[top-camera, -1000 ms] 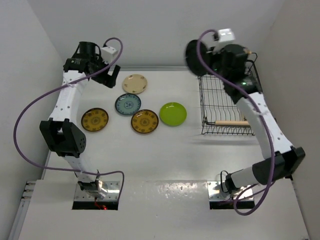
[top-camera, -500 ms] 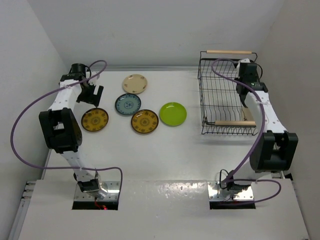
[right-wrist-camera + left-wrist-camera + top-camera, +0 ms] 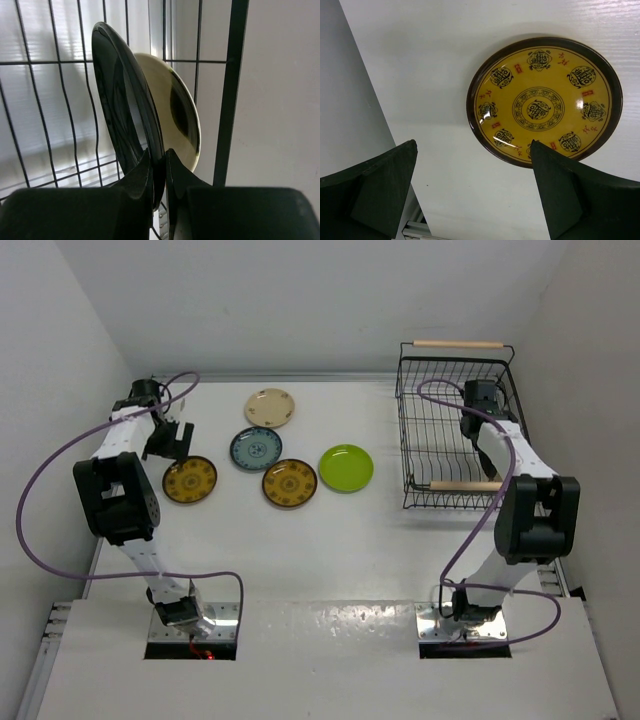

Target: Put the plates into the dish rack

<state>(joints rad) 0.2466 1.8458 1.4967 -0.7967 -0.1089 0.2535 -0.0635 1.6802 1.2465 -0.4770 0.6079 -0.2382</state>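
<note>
Gripping the glossy black plate by its lower rim, the right end effector is closed tight on it inside the black wire dish rack. That plate stands on edge, with a smooth cream plate bearing a dark patch just behind it. The left end effector is spread wide and empty above the white desk, near a glazed brown-and-yellow plate. A second patterned plate, a blue plate, a beige plate and a lime green plate lie flat, apart. Compared with half a second earlier, the right arm sits lower in the rack and the left end effector is closer to its plate.
</note>
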